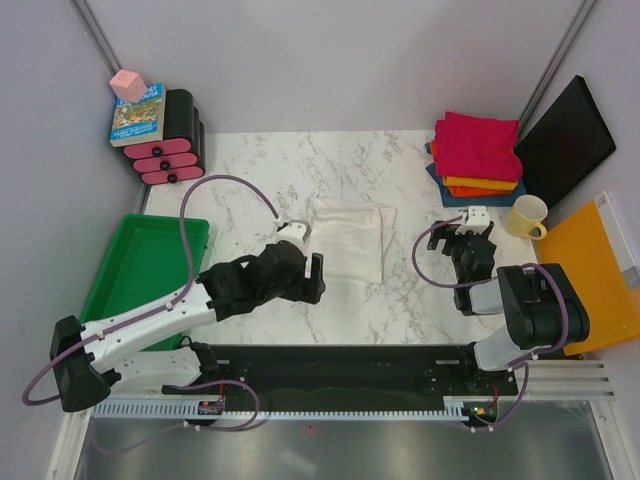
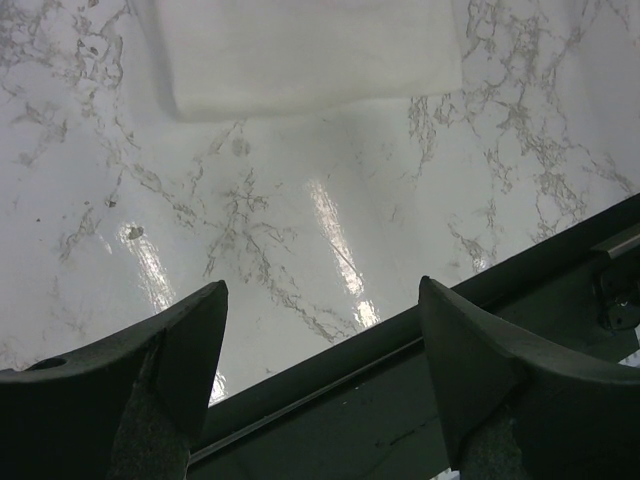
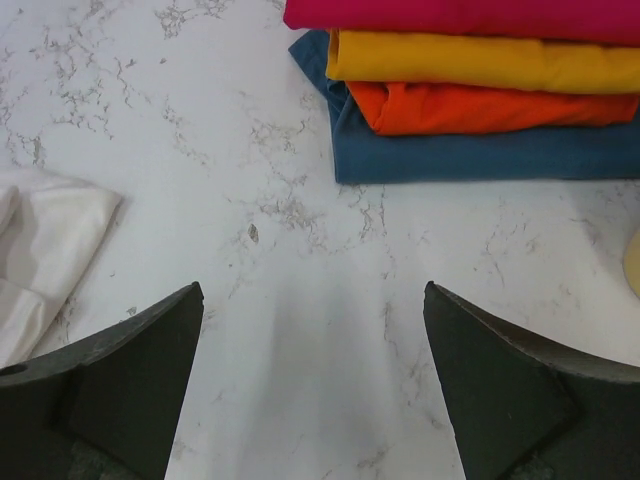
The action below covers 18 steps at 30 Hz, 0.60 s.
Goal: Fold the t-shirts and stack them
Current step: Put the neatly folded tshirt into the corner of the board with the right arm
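Foreground: black rail point(image 1: 330, 365) along the near edge of the marble table point(image 1: 400, 300), carrying both arm bases; in the left wrist view it crosses the lower right corner diagonally. The left gripper point(image 2: 320, 288) hangs over marble at the near-left side of the shirt, its jaws spread wide with nothing between them. The right gripper point(image 3: 312, 290) gapes just as wide and holds nothing, over the marble between shirt and stack. A green tray point(image 1: 150, 235) sits at the left edge; the left arm crosses its near part, and what lies under the arm cannot be told. The off-white t-shirt point(image 1: 348, 238) lies flat at table centre as a folded rectangle; the right wrist view cuts it off, showing only a corner. An orange board point(image 1: 590, 270) lies off the right edge, clipped by the frame. The inside of the cream mug point(image 1: 525, 215) is hard to make out. The stack of t-shirts point(image 1: 478, 143) sits at the far right, magenta on top, then yellow-orange, orange and dark blue; a strip of marble separates it from the off-white shirt. A black panel point(image 1: 565, 140) leans beside it. At the far left, a black-and-pink rack point(image 1: 170, 140) bears a book point(image 1: 138, 115) and a pink block point(image 1: 128, 85).
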{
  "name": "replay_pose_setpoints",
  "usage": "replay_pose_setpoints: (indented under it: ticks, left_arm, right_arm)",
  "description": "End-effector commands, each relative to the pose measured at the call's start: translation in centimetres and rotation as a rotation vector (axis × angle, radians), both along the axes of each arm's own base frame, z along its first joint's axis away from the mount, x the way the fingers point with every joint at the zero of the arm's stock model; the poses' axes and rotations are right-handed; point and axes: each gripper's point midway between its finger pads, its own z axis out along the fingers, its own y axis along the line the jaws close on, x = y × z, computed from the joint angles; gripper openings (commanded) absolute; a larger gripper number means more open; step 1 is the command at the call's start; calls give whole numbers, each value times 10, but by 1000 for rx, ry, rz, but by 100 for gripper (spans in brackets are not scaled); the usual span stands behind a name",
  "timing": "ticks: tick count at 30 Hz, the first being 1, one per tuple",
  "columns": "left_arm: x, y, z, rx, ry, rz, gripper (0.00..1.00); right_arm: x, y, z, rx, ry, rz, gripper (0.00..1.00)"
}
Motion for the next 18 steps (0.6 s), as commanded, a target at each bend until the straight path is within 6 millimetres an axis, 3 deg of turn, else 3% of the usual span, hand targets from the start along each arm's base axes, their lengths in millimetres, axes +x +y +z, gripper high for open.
replay_pose_setpoints:
  ticks: [1,11,18]
  left_arm:
    - [5,-13,11,-33,-15,29,83]
    - [14,-25,-27,101,6,108,83]
    - [-11,-37,-34,123,-10,103,83]
  right_arm:
    - [7,0,16,31,-54,-4,98]
    - [7,0,16,28,-58,-5,98]
    - [7,0,16,29,-58,-5,98]
